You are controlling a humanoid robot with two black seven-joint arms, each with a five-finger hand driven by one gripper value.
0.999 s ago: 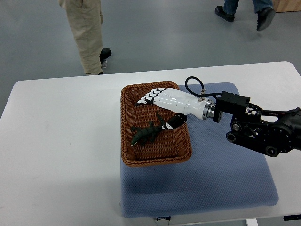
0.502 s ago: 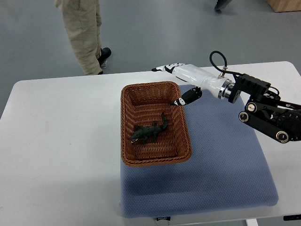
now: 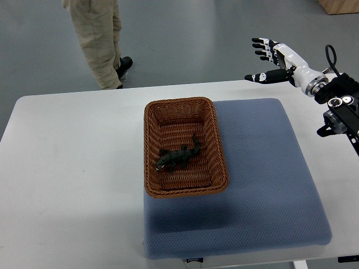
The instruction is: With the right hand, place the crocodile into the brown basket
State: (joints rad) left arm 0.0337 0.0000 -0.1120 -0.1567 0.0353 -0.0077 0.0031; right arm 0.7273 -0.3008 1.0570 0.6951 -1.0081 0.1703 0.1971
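Note:
A dark green toy crocodile [image 3: 178,157] lies on the floor of the brown wicker basket [image 3: 151,168], head toward the near left, tail toward the far right. My right hand [image 3: 263,59] is white with black fingertips. It hovers high at the far right, past the table's back edge and well apart from the basket. Its fingers are spread and hold nothing. The left arm does not show.
The basket stands on the left edge of a blue cushion [image 3: 263,185] that covers the right half of the white table [image 3: 73,179]. A person's legs in beige trousers [image 3: 101,39] stand just behind the table's far edge.
My right hand has let go of the crocodile in the basket, lifted out and drawn back to the far right. The crocodile has stayed lying in the basket.

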